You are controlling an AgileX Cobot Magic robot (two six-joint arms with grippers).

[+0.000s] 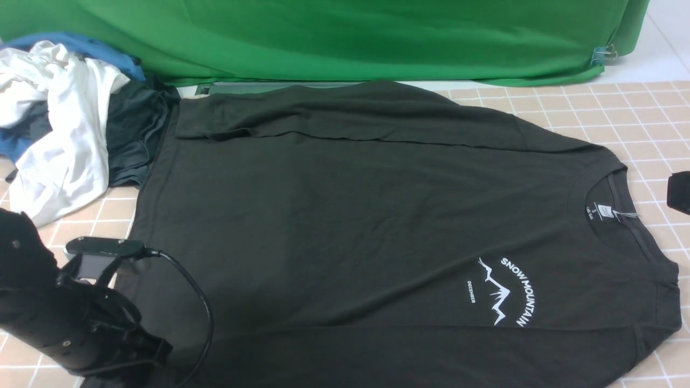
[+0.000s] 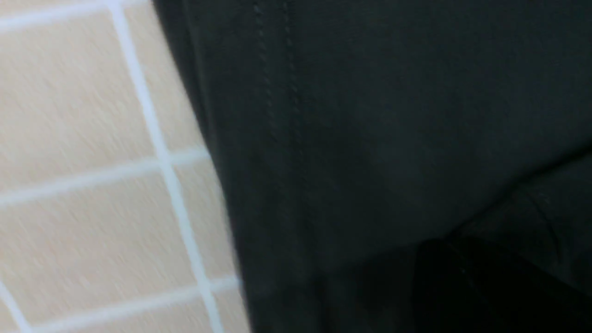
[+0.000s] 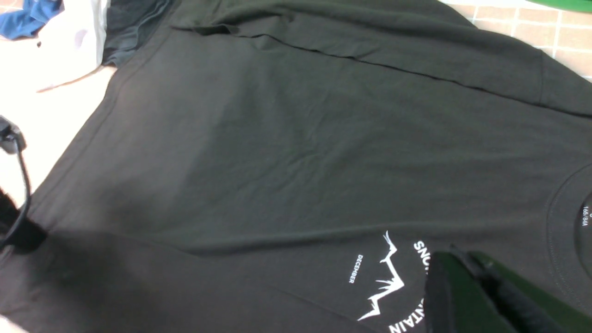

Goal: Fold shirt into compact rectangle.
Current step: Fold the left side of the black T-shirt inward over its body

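Note:
The black-olive shirt [image 1: 350, 215] lies spread flat, collar to the right and hem to the left. Its far sleeve is folded over the body along the back. The white mountain print [image 1: 506, 291] and the neck label [image 1: 601, 210] face up. My left arm [image 1: 70, 323] hangs over the near hem corner. In the blurred left wrist view, the hem [image 2: 259, 138] runs along the tiles, and the left gripper [image 2: 467, 286] is only a dark shape. The right gripper [image 3: 455, 259] is shut and empty high above the table; only a part of it [image 1: 679, 191] shows at the front view's right edge.
A pile of white, blue and dark grey clothes [image 1: 59, 124] sits at the back left, touching the shirt's hem corner. Green cloth [image 1: 350, 37] hangs across the back. The table's tile-patterned cover [image 1: 647, 118] shows on the right. A black cable [image 1: 199, 307] loops from my left wrist.

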